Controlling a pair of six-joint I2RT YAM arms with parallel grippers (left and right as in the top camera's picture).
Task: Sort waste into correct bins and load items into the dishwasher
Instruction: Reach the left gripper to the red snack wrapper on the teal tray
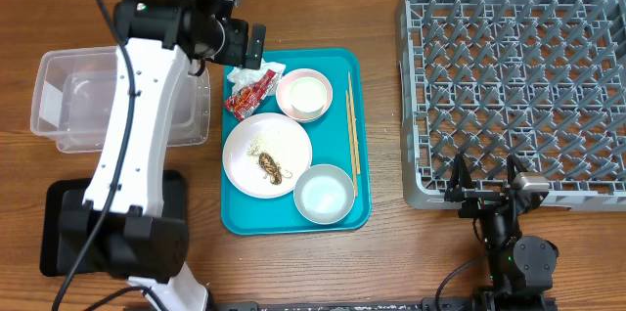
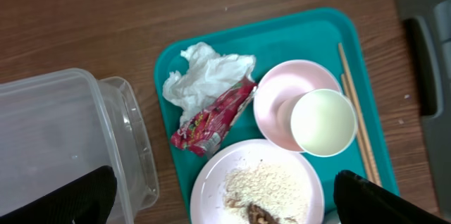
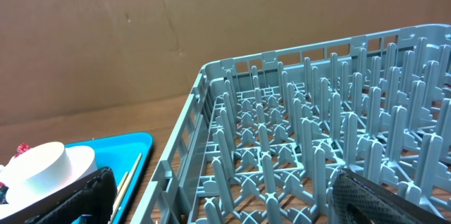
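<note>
On the teal tray lie a crumpled white tissue (image 1: 245,78) (image 2: 208,76) and a red snack wrapper (image 1: 249,98) (image 2: 215,117). The round plate (image 1: 266,150) (image 2: 211,189) carries rice (image 2: 271,178) and a brown scrap (image 1: 271,167) (image 2: 257,215). A white cup (image 2: 323,122) sits in the pink bowl (image 1: 303,94) (image 2: 282,86). The whitish bowl (image 1: 324,195) (image 3: 49,168) stands at the tray's front, with the chopsticks (image 1: 352,125) (image 2: 356,111) along its right side. My left gripper (image 1: 233,49) (image 2: 224,182) hovers open above the tray's left end. My right gripper (image 1: 486,192) (image 3: 225,189) is open at the dish rack's (image 1: 518,86) (image 3: 296,146) front edge.
The clear tub (image 1: 78,96) (image 2: 63,132) stands left of the teal tray (image 1: 240,218) (image 2: 282,30). The black tray (image 1: 59,213) lies at the front left, partly under my left arm's base. Bare wood separates the teal tray from the rack.
</note>
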